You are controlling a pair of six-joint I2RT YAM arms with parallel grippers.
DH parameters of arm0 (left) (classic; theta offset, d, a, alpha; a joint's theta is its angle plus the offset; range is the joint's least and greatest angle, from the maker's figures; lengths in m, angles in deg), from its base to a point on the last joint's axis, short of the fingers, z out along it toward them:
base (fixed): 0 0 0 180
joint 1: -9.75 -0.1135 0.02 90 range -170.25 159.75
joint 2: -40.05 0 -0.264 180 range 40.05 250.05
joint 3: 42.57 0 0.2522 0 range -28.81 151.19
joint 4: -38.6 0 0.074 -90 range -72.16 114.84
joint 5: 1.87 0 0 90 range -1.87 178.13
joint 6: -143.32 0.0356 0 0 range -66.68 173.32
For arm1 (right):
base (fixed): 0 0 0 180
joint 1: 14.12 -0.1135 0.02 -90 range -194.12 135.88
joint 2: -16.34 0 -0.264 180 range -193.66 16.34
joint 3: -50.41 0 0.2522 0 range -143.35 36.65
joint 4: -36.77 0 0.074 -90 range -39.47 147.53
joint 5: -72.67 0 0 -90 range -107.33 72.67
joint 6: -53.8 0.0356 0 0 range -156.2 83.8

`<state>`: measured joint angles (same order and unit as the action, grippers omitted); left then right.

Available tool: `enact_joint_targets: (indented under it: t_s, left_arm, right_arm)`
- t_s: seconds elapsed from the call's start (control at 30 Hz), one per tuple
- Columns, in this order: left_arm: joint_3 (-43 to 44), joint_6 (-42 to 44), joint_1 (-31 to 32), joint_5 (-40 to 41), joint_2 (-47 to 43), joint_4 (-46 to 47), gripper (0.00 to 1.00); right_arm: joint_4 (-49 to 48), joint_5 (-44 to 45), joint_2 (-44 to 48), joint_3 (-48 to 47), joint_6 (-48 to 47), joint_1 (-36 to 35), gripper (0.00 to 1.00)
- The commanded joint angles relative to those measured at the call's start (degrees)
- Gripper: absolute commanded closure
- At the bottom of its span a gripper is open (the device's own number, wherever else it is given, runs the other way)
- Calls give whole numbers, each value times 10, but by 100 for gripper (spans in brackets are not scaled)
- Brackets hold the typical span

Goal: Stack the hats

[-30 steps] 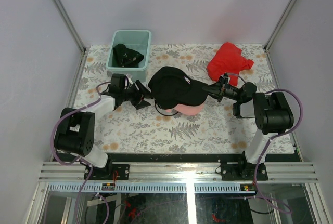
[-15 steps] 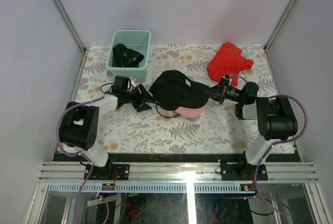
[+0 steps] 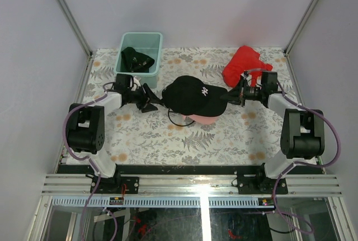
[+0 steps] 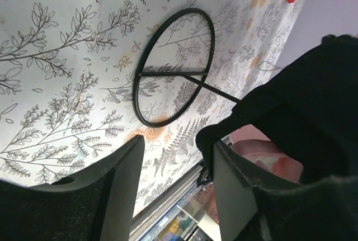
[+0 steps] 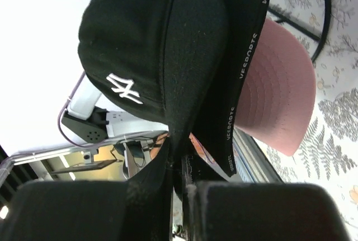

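In the top view the black cap (image 3: 196,94) covers most of the pink cap (image 3: 202,119), only a brim showing at lower centre. The dark cap (image 3: 136,59) in the tub (image 3: 140,34), upper left, is too small for its logo to be read.

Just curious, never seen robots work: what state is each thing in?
black cap: over the pink cap, brim gripped
pink cap: mostly covered
right gripper: shut on black cap
left gripper: half open, black cap's edge between fingers
dark cap: lying in green tub
red cloth: crumpled
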<state>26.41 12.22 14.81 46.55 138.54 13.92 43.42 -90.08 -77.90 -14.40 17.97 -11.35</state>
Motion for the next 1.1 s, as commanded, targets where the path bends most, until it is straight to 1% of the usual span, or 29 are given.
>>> enact_joint_targets:
  t_s: [0.0, 0.17, 0.3, 0.37, 0.4, 0.5, 0.57, 0.7, 0.8, 0.87, 0.97, 1.0, 1.07]
  left_arm:
    - [15, 59, -54, 39, 8, -73, 53]
    - [13, 79, -80, 28, 11, -86, 53]
    - [5, 81, -84, 17, 13, -83, 54]
    - [5, 79, -85, 9, 12, -80, 54]
    - [6, 77, -84, 3, 11, -78, 54]
    - [12, 69, -84, -21, 2, -69, 53]
    - [16, 62, -84, -42, -8, -60, 51]
    - [19, 43, -83, -74, -29, -42, 47]
    - [12, 8, -84, -98, -46, -6, 43]
    - [-2, -30, -84, -117, -58, 36, 41]
    - [-30, -110, -85, -149, -74, 130, 38]
    - [-39, -150, -85, -161, -79, 180, 37]
    - [-52, -191, -86, -174, -85, 225, 37]
  right_arm:
    - [267, 86, -14, 5, -195, 39, 100]
    - [275, 101, -21, 21, -209, 42, 99]
    - [250, 105, -21, 40, -192, 41, 86]
    - [249, 109, -15, 35, -187, 40, 77]
    - [249, 112, -14, 32, -184, 40, 75]
    - [236, 113, 20, 26, -166, 39, 64]
    - [227, 116, 32, 22, -154, 39, 61]
    - [227, 127, 51, 6, -141, 39, 59]
    - [236, 134, 53, -6, -144, 39, 58]
    - [242, 140, 52, -10, -148, 39, 58]
    - [247, 143, 53, -9, -155, 39, 58]
    - [249, 143, 53, -9, -156, 39, 58]
    - [250, 143, 54, -8, -158, 39, 58]
